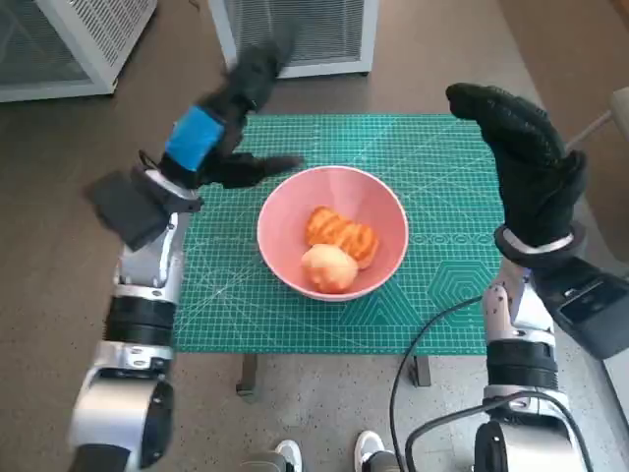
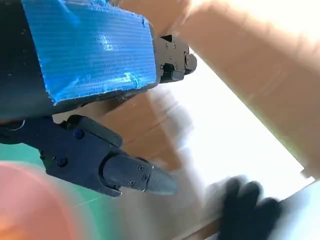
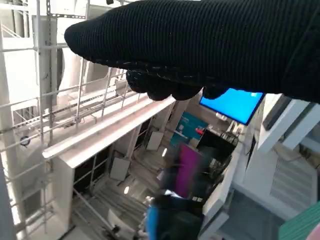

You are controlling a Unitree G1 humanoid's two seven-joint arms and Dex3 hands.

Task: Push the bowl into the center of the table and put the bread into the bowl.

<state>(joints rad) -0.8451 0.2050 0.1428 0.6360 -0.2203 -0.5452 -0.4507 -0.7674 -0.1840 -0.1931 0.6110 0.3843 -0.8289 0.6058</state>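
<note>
Pale forearms are seen lowest in the head view; between them sits the pink bowl [image 1: 332, 232] on the green mat [image 1: 442, 177], holding two golden bread pieces [image 1: 340, 248]. Left hand [image 1: 228, 118] is raised beyond the bowl's far-left rim, fingers spread, nothing held. Right hand [image 1: 521, 138] is lifted to the bowl's right, also without anything in its grasp. Risk judged: a descending left hand could clip the rim and shift the bowl off centre.

We see the left robot hand [image 1: 231, 123] motion-blurred in the head view; in its wrist view the pink bowl [image 2: 30, 205] is a cropped smear.
</note>
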